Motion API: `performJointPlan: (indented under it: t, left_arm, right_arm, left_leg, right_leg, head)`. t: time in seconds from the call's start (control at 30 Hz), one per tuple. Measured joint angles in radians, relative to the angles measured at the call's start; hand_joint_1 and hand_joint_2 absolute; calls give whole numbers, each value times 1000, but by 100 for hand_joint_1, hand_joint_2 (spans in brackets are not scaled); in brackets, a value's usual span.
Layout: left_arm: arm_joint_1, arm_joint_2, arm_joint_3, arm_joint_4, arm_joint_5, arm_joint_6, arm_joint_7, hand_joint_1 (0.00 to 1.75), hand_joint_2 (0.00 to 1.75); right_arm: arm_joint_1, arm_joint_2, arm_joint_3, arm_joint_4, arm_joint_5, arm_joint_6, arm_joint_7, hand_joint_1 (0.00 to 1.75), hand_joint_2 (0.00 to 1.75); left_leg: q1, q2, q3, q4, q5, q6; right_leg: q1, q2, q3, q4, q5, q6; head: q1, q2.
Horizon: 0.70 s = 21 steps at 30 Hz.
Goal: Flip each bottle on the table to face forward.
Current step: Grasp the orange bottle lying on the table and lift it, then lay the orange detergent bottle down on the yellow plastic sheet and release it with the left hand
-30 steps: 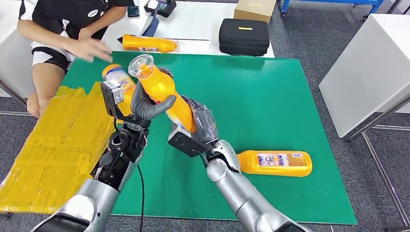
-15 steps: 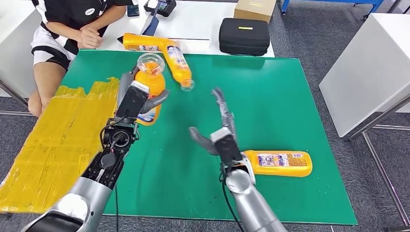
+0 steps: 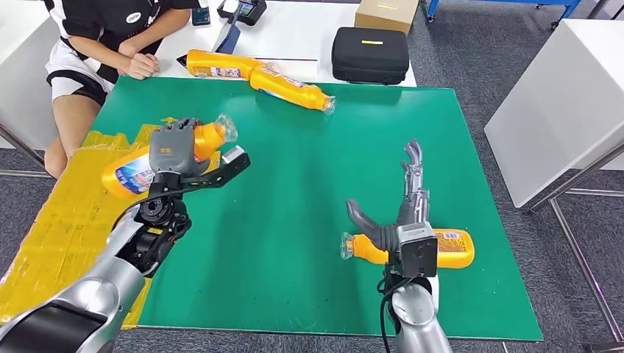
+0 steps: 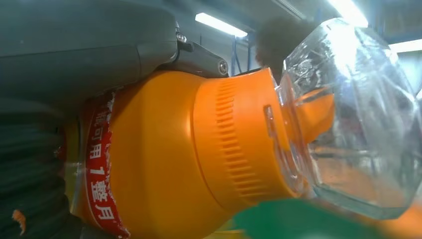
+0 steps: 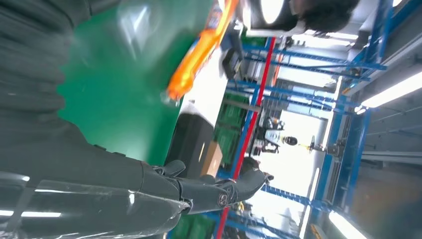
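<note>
L hand grips orange bottle at mat's left edge; R hand fingers spread, empty, above lying bottle.

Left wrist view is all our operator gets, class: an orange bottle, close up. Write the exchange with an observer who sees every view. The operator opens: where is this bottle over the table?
Observer: The left robot hand holds the held bottle nearly flat at the green table's left edge, over a yellow sheet.
Operator: And the other arm?
Observer: The right robot hand is open, fingers spread, over the near bottle; I cannot tell if they touch.
Operator: Any more bottles?
Observer: A far-left bottle and a far-middle bottle lie along the far edge, near a seated person.
</note>
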Motion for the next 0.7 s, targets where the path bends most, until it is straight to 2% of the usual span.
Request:
performJointPlan:
  t: [0.23, 0.57, 0.6, 0.7]
  left_arm:
    - [-8, 60, -74, 96, -161, -133, 105, 175, 175]
    - [-18, 110, -139, 148, -189, -179, 143, 175, 175]
    - [-20, 118, -157, 153, -190, -180, 149, 144, 175]
    - [-21, 146, -218, 168, -191, -152, 173, 14, 175]
  right_arm:
    - [56, -20, -14, -55, 112, -18, 27, 0, 175]
    - [90, -39, -21, -85, 170, -22, 42, 0, 175]
    - [93, -41, -22, -87, 182, -21, 45, 0, 175]
    - [97, -47, -25, -90, 214, -12, 57, 0, 175]
  left_leg:
    - [0, 0, 0, 0, 0, 0]
    - [0, 0, 0, 0, 0, 0]
    - [0, 0, 0, 0, 0, 0]
    - [0, 0, 0, 0, 0, 0]
  right_leg:
    - [0, 0, 0, 0, -1, -1]
    - [0, 0, 0, 0, -1, -1]
    - [0, 0, 0, 0, -1, -1]
    - [0, 0, 0, 0, -1, -1]
  head:
    - [0, 0]
    - [0, 0]
    - [0, 0]
    - [0, 0]
